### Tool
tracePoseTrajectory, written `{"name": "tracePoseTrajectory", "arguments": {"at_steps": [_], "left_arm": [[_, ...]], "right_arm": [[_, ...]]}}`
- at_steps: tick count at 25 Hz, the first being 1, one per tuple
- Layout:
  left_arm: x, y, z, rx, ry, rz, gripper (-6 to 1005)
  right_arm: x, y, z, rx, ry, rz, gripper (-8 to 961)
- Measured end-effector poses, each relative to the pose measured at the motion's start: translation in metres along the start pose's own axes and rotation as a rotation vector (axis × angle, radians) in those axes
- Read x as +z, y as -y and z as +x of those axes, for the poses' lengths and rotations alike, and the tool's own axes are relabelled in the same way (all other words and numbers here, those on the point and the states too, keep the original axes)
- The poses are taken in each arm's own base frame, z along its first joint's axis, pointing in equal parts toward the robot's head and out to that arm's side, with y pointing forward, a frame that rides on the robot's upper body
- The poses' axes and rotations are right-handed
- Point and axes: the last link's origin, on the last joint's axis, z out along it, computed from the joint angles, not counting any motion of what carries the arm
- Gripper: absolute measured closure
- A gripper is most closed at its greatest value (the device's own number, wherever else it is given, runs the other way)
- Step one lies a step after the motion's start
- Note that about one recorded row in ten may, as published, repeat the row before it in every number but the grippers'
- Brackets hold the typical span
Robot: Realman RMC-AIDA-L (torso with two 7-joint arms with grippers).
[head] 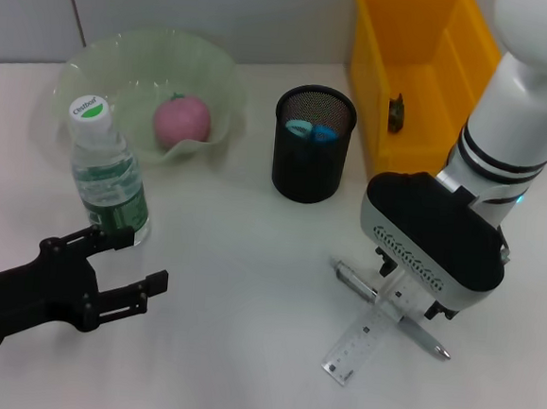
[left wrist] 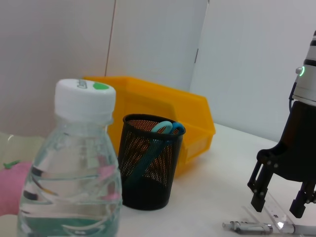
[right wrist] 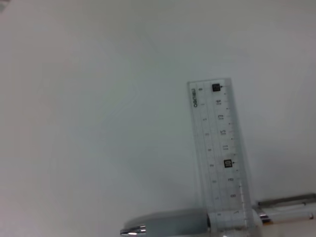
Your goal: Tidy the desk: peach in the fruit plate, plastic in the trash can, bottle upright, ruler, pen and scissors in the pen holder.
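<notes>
The pink peach [head: 181, 121] lies in the green translucent fruit plate [head: 218, 72]. The water bottle [head: 108, 173] stands upright with its white cap on, right beside my open left gripper [head: 141, 265]. Blue scissors handles [head: 312, 131] stick out of the black mesh pen holder [head: 312, 160]. The clear ruler [head: 362, 339] lies across the silver pen [head: 353, 279] on the table. My right gripper [left wrist: 279, 202] hangs open just above them, its fingers on either side of the ruler [right wrist: 219, 153].
A yellow bin [head: 376, 51] stands at the back right, behind the pen holder, with a small dark object [head: 396, 113] inside. White tabletop stretches between the two arms.
</notes>
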Motion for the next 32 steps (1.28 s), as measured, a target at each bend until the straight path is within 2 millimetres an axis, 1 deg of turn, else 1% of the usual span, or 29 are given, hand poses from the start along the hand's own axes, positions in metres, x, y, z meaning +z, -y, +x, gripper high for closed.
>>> {"name": "tracePoseTrajectory", "arguments": {"at_steps": [11, 26, 32], "left_arm": [[0.0, 0.0, 0.0, -0.007, -0.003, -0.003, 197], [-0.001, 0.0, 0.0, -0.013, -0.002, -0.003, 197], [-0.001, 0.0, 0.0, -0.014, -0.001, -0.004, 197]], "right_arm": [[0.007, 0.002, -0.007, -0.04, -0.009, 0.001, 262], [0.012, 0.003, -0.008, -0.056, -0.021, 0.002, 269], [0.015, 0.003, -0.008, -0.063, -0.032, 0.003, 475]]}}
